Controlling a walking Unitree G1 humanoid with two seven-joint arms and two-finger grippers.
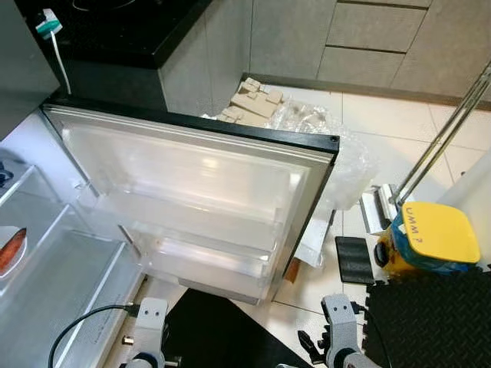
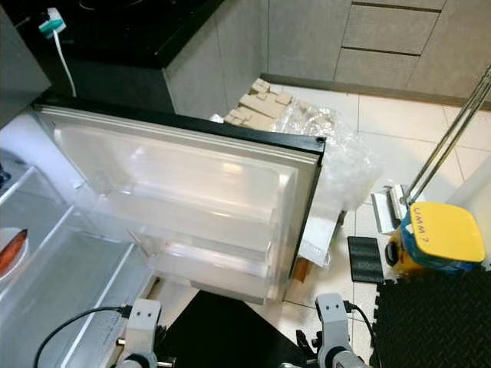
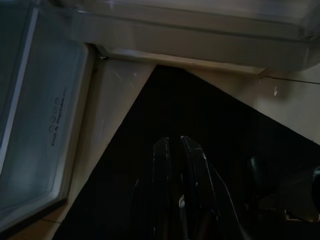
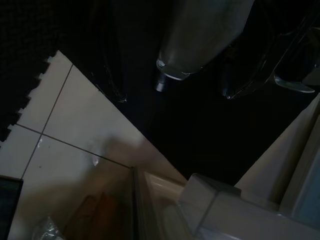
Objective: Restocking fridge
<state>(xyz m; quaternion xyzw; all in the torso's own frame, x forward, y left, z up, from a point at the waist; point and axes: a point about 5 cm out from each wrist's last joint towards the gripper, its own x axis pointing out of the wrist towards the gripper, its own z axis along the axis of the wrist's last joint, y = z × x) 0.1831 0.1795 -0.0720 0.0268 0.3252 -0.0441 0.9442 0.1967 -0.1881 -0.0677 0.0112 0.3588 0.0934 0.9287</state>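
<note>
While the fridge door (image 1: 192, 192) stands swung wide open toward the robot, its inner door shelves (image 1: 203, 257) are bare. In the left eye view the fridge interior lies at the left, with a glass shelf (image 1: 46, 268) and a plate (image 1: 9, 253) at the far left edge carrying something orange. Both arms hang low at the near edge, over a black mat (image 1: 222, 330). To the right stand a yellow-topped device (image 1: 430, 238) and a dark foam floor mat (image 1: 437, 322); beyond the door lie cardboard pieces (image 1: 257, 103) and clear plastic wrap (image 1: 337, 153) on the tiled floor.

The right eye view gives the same scene, with a white cable (image 2: 61, 61) hanging from the black worktop (image 2: 146, 31) at the far left.

In the left wrist view the left pincer (image 3: 175, 150) has its black fingers together, holding nothing, over the black mat near the door's lower edge and a crisper drawer (image 3: 45, 125).

The right wrist view is dark. The right pincer (image 4: 170, 90) has its fingers (image 4: 112, 75) spread apart, with a grey, bottle-like object between them, above tile and the door's corner.

I judge the fridge is open and ready, and an item is in the right hand. The next move calls for putting it in the fridge.
</note>
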